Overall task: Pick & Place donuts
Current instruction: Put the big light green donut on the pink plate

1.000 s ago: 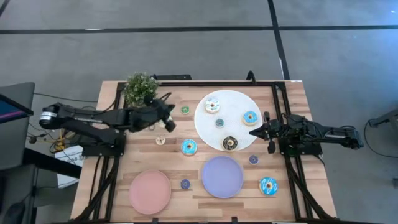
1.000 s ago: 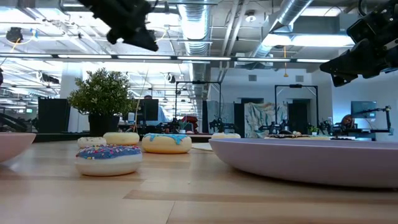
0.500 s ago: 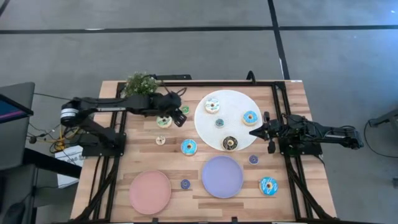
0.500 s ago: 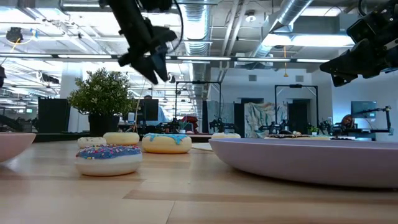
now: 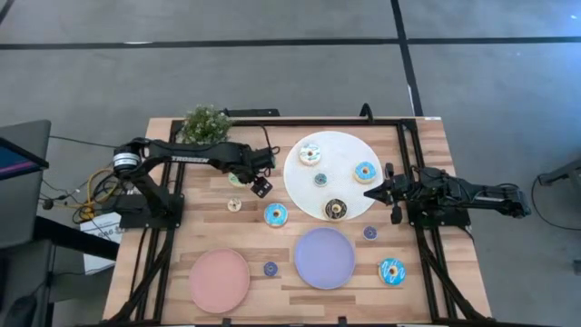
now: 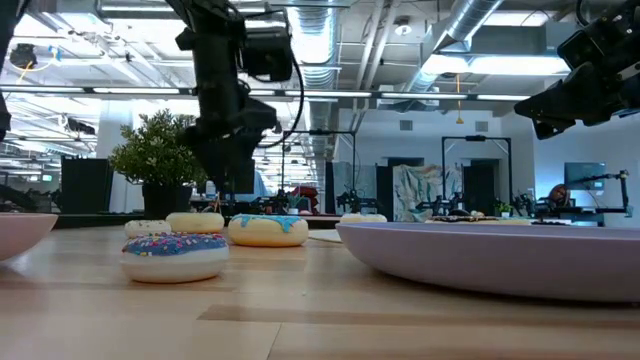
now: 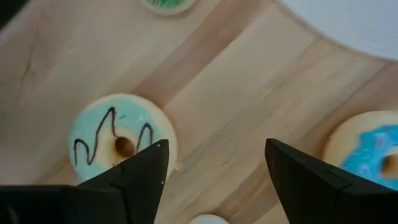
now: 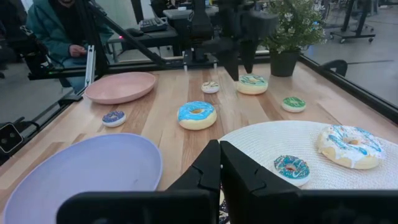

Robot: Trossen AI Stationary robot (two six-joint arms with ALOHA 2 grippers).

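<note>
High view: left gripper [image 5: 261,184] hangs over the table [image 5: 182,245], jaws released and empty, just left of the white plate [image 5: 345,154]. Pale green donut [image 7: 119,144] with a dark squiggle lies on the wood beside one fingertip [image 7: 152,167]; blue-iced donut [image 5: 275,214] sits just near of it. White plate carries four donuts. Right gripper [image 5: 392,193] waits at the plate's right edge, jaws clenched on nothing. Pink plate [image 5: 219,280] and purple plate [image 5: 324,258] lie at the near side.
</note>
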